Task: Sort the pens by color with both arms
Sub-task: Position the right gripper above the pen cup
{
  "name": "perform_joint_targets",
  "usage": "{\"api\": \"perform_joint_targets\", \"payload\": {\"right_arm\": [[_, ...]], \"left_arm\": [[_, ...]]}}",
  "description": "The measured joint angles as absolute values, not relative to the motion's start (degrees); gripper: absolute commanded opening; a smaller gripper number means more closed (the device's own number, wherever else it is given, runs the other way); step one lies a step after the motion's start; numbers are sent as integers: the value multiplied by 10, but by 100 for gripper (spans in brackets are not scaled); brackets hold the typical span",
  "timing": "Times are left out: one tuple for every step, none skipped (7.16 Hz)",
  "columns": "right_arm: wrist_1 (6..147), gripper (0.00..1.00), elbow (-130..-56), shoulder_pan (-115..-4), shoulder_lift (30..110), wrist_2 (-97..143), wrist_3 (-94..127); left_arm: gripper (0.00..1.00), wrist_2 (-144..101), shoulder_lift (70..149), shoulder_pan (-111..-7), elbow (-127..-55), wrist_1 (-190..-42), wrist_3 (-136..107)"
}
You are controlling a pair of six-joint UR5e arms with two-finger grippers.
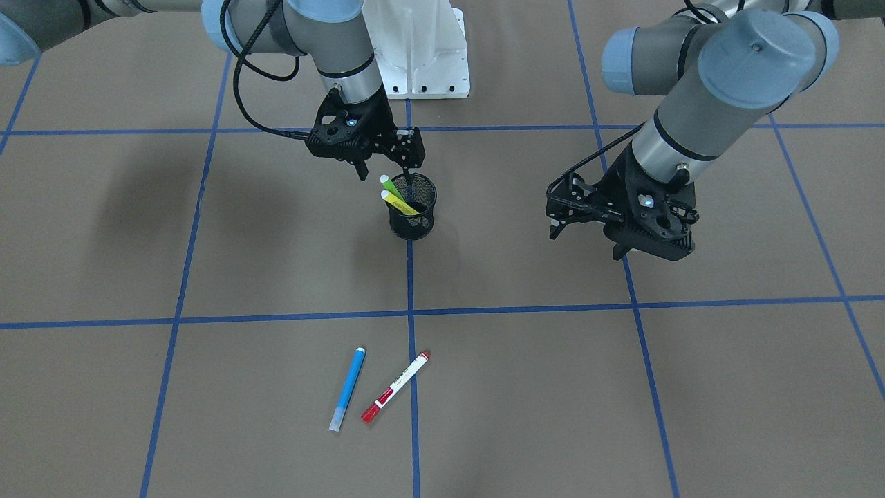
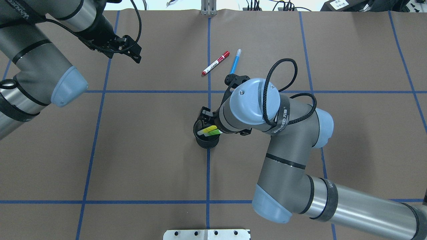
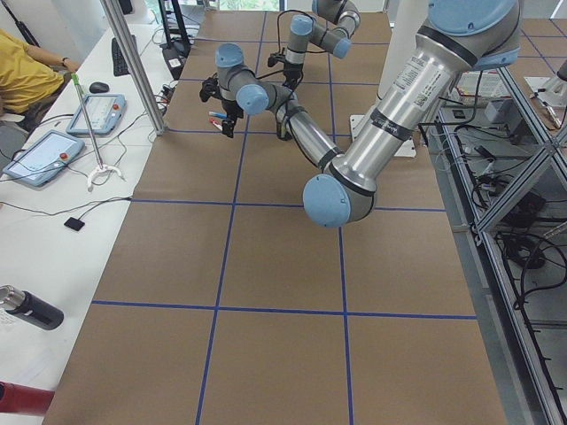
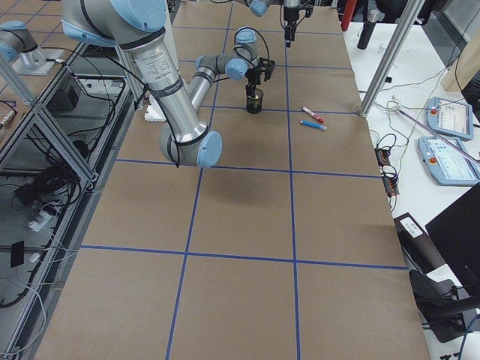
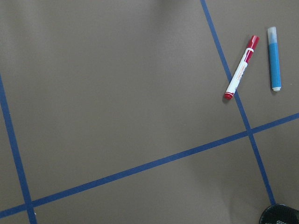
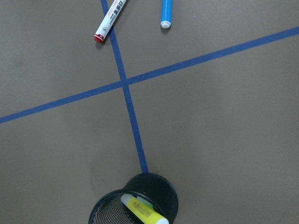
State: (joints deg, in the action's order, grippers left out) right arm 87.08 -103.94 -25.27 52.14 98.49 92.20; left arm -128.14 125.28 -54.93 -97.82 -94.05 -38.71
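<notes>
Clearance matters: right gripper (image 1: 386, 177), fingers parted and empty over mesh cup (image 1: 413, 223) with green pen (image 1: 392, 187) and yellow pen (image 1: 401, 203), is best raised straight. Blue pen (image 1: 348, 389) and red-capped pen (image 1: 395, 386) lie on the surface (image 1: 622, 401); left gripper (image 1: 585, 242) is spread wide.

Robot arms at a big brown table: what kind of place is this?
Most likely a robotics lab. The left arm and right arm work at a table gridded with blue tape, and control tablets sit on a side desk.
</notes>
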Motion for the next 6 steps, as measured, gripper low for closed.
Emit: {"api": "perform_joint_targets", "payload": {"right_arm": [[869, 38, -1039, -239, 523, 966, 931], [868, 38, -1040, -233, 523, 957, 933], [867, 38, -1041, -231, 524, 952, 931], [867, 42, -1041, -232, 525, 946, 927], [867, 44, -1041, -232, 526, 938, 922], [867, 45, -1041, -233, 528, 932, 920]], "left_arm": [[98, -1281, 1253, -550, -979, -940, -387], [98, -1281, 1252, -550, -981, -940, -387], [98, -1281, 1252, -550, -981, -940, -387], [98, -1281, 1252, -549, -981, -940, -387], [98, -1281, 1252, -549, -982, -940, -387], [98, -1281, 1252, -549, -982, -940, -387]]}}
